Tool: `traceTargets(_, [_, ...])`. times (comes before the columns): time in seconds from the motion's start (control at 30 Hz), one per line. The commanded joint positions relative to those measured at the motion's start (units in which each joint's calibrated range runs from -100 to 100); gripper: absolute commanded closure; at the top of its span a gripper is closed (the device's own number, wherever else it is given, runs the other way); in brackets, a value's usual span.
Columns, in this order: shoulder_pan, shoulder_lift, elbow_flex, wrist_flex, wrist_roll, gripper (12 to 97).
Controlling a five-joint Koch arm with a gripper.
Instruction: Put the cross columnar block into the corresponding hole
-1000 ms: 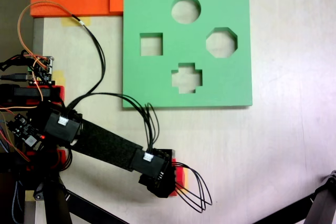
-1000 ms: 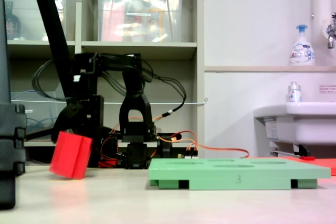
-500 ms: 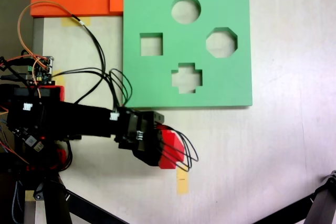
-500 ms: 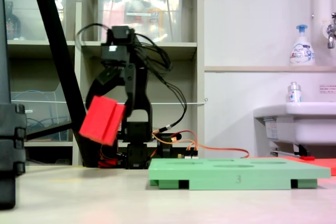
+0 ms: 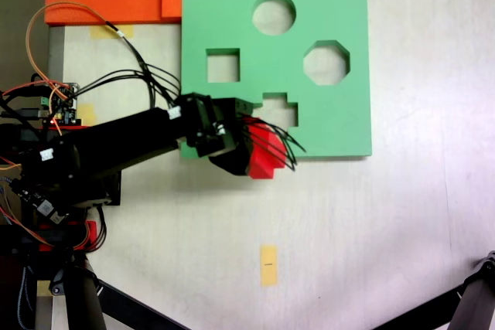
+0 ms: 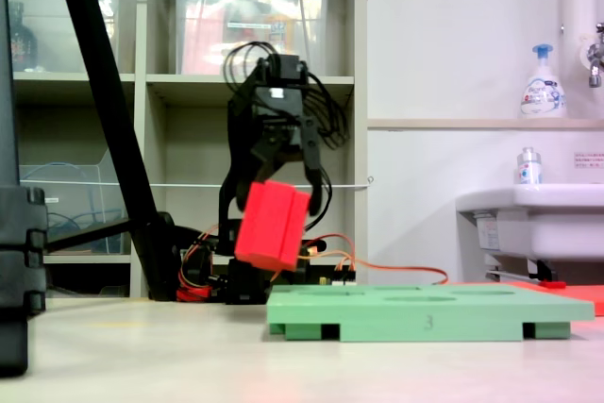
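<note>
Cross columnar block [image 6: 272,226] is seen from the side camera, carried clear of the table and tilted, its lower end leaning toward the left of that view. It is clenched at its upper end by the gripper [image 6: 283,181], whose jaws are closed on the red foam; the grasp from above is judged to leave the lower end free to enter a cutout. In the fixed view from above, the block [image 5: 263,152] hangs over the near edge of the green foam board [image 5: 325,125], partly over bare table. The height is judged to be kept so that the board's edge is cleared on the way in.

Just beyond the block lies the corresponding hole [image 5: 280,110], the plus-shaped cutout, partly covered from above by the gripper [image 5: 249,144] and its cables. The block is not yet over it and not yet upright, so the carry is judged unfinished; levelling the tilt and matching the arms of the cross are judged to be needed before lowering.

Farther back, the square cutout [image 5: 223,65], the octagonal cutout [image 5: 326,62] and the round cutout [image 5: 274,13] lie open and unused.
</note>
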Motion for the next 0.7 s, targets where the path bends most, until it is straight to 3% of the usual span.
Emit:
traceTargets(0.0, [1.5, 2.8, 8.3, 4.8, 1.1, 68.1])
traceTargets(0.33, [5.8, 15.8, 16.9, 4.7, 5.2, 67.8])
traceTargets(0.67, [5.9, 18.4, 16.6, 2.9, 6.0, 67.9])
